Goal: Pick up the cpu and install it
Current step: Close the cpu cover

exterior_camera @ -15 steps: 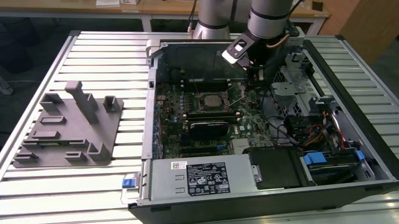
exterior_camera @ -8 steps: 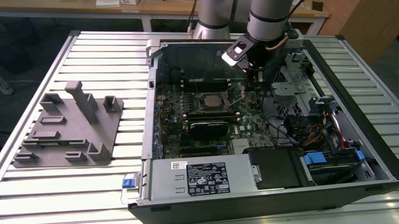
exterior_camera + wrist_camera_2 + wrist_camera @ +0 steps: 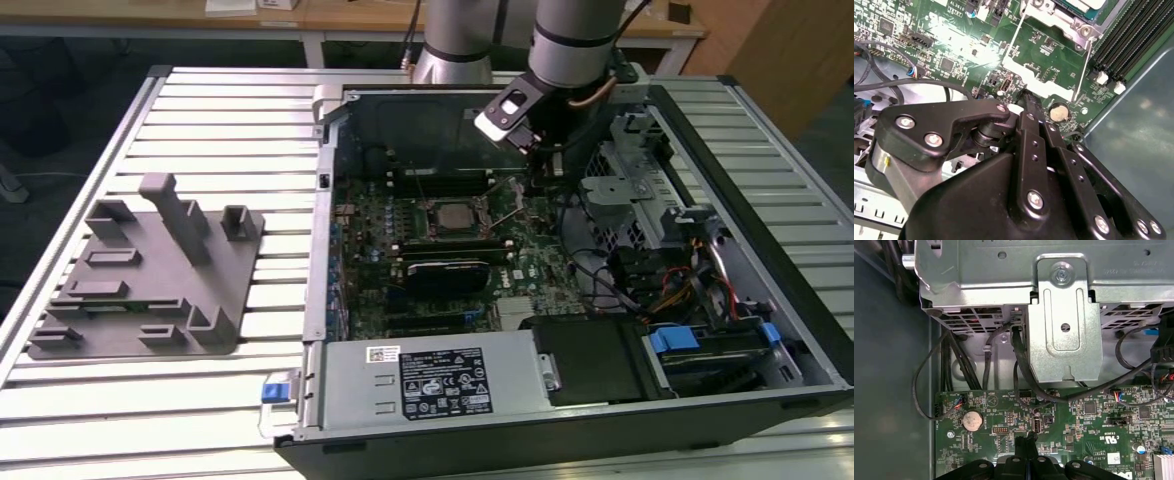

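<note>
Silver cpu [image 3: 454,213] seated on mobo [image 3: 367,235], inside PC case [image 3: 316,290].
Gripper [image 3: 541,175] closed, empty, at cpu's 3 o'clock in exterior view.

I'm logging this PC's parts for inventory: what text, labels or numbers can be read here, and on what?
Little can be quoted with confidence.
Power supply label, exterior view: rows of print and symbols, too small to read.
Motherboard, in both wrist views: white lettering and small stickers, mostly too small or blurred, but "AL3610" is readable in the second wrist view.
Grey fixture tray: no print seen.
</note>
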You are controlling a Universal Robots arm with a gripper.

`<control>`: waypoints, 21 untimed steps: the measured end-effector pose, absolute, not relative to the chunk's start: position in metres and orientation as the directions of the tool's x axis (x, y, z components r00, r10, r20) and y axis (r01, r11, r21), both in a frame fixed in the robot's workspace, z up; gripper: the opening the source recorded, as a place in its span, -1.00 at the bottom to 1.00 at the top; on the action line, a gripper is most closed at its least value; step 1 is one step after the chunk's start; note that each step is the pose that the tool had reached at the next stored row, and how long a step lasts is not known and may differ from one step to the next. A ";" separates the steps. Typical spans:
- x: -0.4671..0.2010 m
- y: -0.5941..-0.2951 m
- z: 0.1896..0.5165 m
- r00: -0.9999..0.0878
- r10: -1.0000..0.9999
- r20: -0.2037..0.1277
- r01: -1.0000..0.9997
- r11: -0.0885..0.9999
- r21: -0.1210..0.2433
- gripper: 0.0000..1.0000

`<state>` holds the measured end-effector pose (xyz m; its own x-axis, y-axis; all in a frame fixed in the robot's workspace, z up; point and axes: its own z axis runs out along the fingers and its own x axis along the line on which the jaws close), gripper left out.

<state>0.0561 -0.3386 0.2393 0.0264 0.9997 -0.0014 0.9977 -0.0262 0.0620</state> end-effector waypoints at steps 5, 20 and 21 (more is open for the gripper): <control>0.056 -0.339 0.239 0.026 1.000 -0.002 0.998 -0.026 0.059 -0.79; 0.058 -0.339 0.238 0.026 1.000 -0.004 1.000 -0.026 -0.014 -0.79; 0.057 -0.339 0.238 0.026 1.000 -0.004 1.000 -0.026 -0.014 -0.79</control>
<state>0.0571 -0.3386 0.2384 0.0262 0.9997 -0.0037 0.9996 -0.0262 -0.0136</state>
